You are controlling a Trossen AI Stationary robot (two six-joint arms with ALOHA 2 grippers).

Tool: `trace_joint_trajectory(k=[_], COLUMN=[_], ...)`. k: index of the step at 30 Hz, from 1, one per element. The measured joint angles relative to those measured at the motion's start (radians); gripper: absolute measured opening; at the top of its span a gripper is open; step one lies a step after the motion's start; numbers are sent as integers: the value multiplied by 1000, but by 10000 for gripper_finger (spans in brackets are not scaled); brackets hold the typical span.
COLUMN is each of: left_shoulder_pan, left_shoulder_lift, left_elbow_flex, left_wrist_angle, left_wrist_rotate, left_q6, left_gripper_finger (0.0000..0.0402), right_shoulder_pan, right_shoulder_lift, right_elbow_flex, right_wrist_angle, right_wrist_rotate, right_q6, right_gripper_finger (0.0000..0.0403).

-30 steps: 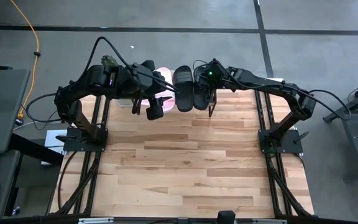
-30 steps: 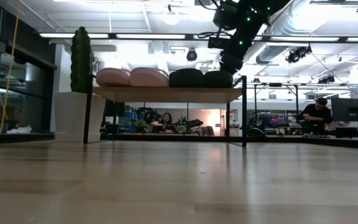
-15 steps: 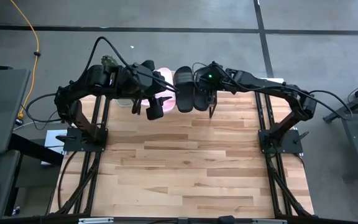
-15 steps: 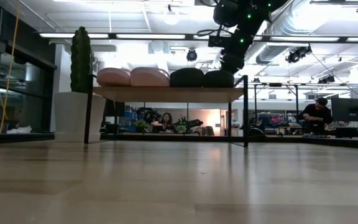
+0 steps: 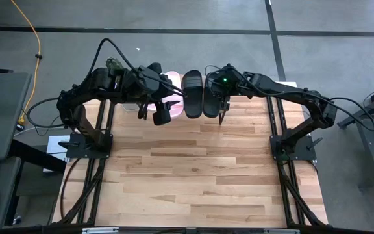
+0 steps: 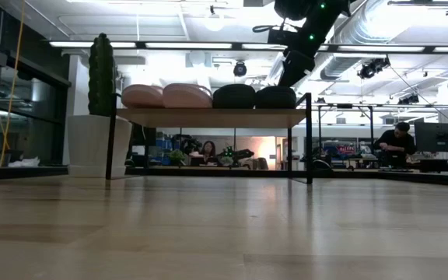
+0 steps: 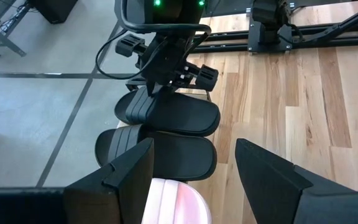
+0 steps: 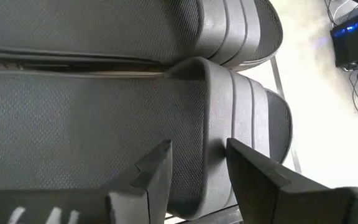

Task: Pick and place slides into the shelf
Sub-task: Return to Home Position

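Note:
Four slides lie side by side, soles down, on the shelf's wooden top (image 6: 208, 117) at the table's far edge: two pale pink (image 6: 142, 96) (image 6: 187, 95) and two black (image 6: 233, 96) (image 6: 275, 96). My right gripper (image 8: 199, 149) (image 5: 221, 104) is open and hovers just above the right black slide (image 8: 104, 118), near its strap (image 8: 229, 93), touching nothing. My left gripper (image 7: 194, 149) (image 5: 163, 110) is open and hangs above the pink slide (image 7: 173, 199) at the shelf's near side. The pink pair is partly hidden under it in the high view.
A tall green cactus in a white pot (image 6: 92, 144) stands at the shelf's left end. The shelf's thin black legs (image 6: 110, 140) rest on the wooden table (image 5: 193, 169), which stretches toward the near edge. People sit at desks in the room behind.
My right gripper has risen away from the right black slide and shifted slightly toward the table's right. That slide stays flat on the shelf beside the other black one. My left arm has kept still.

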Motion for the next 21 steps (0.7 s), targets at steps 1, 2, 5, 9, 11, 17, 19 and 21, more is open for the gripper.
trace_joint_trajectory(k=[1, 2, 5, 9, 11, 17, 19, 21], left_shoulder_pan=[0, 0, 0, 0, 0, 0, 0, 0], left_shoulder_lift=[0, 0, 0, 0, 0, -21, -41, -68], left_elbow_flex=[0, 0, 0, 0, 0, -1, -1, -1], left_wrist_angle=[0, 0, -1, -8, -10, -28, -28, -28], left_wrist_rotate=[0, 0, 0, 0, 0, -6, -7, -7], left_q6=[0, 0, 0, 1, 3, 27, 27, 28], left_gripper_finger=[214, 214, 214, 214, 214, 214, 214, 214], right_shoulder_pan=[0, 0, 0, 2, 6, 26, 35, 44], right_shoulder_lift=[0, 0, -12, -40, -62, -163, -207, -254], right_elbow_flex=[0, 0, 0, 0, 1, 2, 2, 2], right_wrist_angle=[0, 0, -9, -26, -26, -29, -28, -26], right_wrist_rotate=[0, 0, 5, 4, 0, -67, -110, -152], right_q6=[0, 0, -4, 3, 12, 32, 49, 70], right_gripper_finger=[141, 141, 141, 141, 141, 141, 141, 141])
